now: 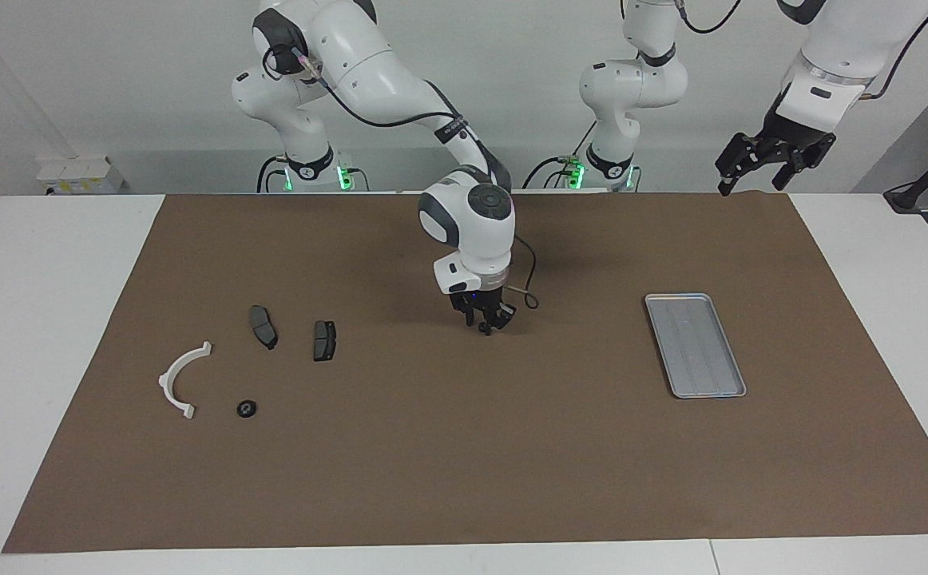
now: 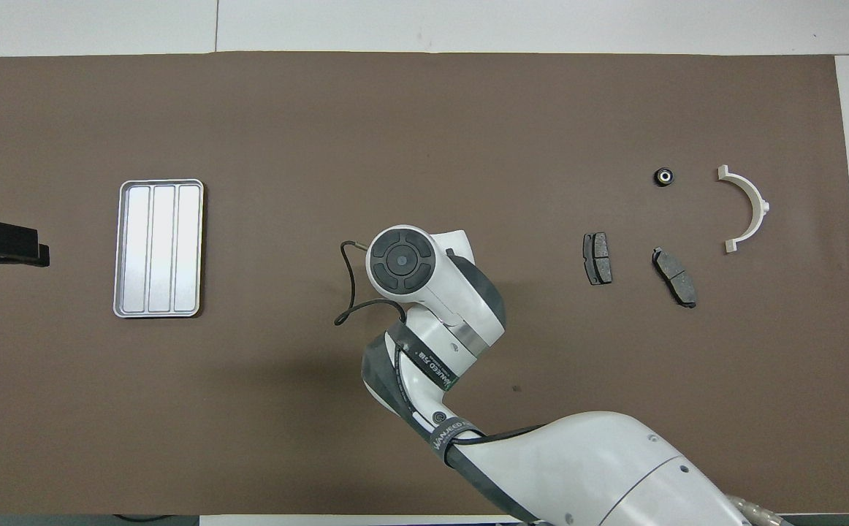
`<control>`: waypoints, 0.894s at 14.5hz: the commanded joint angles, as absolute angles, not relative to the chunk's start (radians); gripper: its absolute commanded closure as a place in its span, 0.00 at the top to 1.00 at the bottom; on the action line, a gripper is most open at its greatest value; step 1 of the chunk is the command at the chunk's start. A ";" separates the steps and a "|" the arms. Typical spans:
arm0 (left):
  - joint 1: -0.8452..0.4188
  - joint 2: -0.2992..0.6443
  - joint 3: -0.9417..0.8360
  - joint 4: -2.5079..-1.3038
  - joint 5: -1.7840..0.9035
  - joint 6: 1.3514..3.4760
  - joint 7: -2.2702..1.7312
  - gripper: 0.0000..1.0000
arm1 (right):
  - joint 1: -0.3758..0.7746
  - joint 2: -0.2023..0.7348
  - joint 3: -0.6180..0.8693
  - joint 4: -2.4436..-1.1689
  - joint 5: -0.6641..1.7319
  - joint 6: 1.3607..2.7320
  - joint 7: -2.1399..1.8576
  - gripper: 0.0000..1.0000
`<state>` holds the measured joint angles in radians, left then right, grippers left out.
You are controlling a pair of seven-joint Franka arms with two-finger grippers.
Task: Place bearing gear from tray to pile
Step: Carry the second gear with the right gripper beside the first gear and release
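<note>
Right gripper (image 1: pixel 485 323) hangs low over the middle of the brown paper mat (image 1: pixel 464 463), its fingers closing on a small black bearing gear (image 1: pixel 486 329).
Near the mat's edge at the right arm's end lie a white semicircular plastic bracket (image 1: pixel 180 378), a second black round bearing gear (image 1: pixel 246 408) and two dark grey brake-pad-shaped pieces (image 1: pixel 263 326). A flat silver-grey ribbed metal tray (image 1: pixel 694 344) sits near the other end's edge. The left gripper (image 1: pixel 775 160) waits with fingers spread above that end's corner nearest the robots.

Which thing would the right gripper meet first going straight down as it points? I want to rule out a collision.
Probably the small black bearing gear: the right gripper points down at it mid-table, between the tray and the pile.
</note>
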<state>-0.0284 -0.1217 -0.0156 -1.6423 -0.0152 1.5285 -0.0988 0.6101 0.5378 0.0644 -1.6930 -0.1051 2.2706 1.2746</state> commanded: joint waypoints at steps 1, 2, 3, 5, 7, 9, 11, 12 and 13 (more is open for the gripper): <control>-0.002 -0.117 -0.035 -1.615 -0.035 1.502 -0.066 1.00 | 0.601 0.538 0.071 -1.707 -0.126 2.284 1.295 0.00; -0.003 -0.118 -0.034 -1.618 -0.035 1.502 -0.064 1.00 | 0.601 0.538 0.071 -1.707 -0.126 2.283 1.295 0.00; -0.003 -0.118 -0.034 -1.621 -0.035 1.506 -0.066 1.00 | 0.600 0.538 0.071 -1.706 -0.126 2.276 1.293 0.00; -0.003 -0.121 -0.032 -1.629 -0.034 1.508 -0.061 1.00 | 0.598 0.537 0.069 -1.678 -0.129 2.231 1.290 0.00; -0.002 -0.121 -0.032 -1.629 -0.034 1.506 -0.069 1.00 | 0.583 0.538 0.069 -1.596 -0.130 2.121 1.261 0.00; -0.002 -0.121 -0.032 -1.629 -0.034 1.500 -0.071 1.00 | 0.528 0.526 0.069 -1.537 -0.127 2.018 1.134 0.00; 0.000 -0.123 -0.032 -1.631 -0.034 1.500 -0.072 1.00 | 0.435 0.471 0.069 -1.514 -0.117 1.918 0.916 0.00; -0.002 -0.126 -0.032 -1.632 -0.034 1.499 -0.072 1.00 | 0.386 0.445 0.069 -1.516 -0.115 1.886 0.794 0.00; -0.005 -0.127 -0.032 -1.634 -0.034 1.499 -0.072 1.00 | 0.341 0.425 0.069 -1.516 -0.110 1.866 0.685 0.00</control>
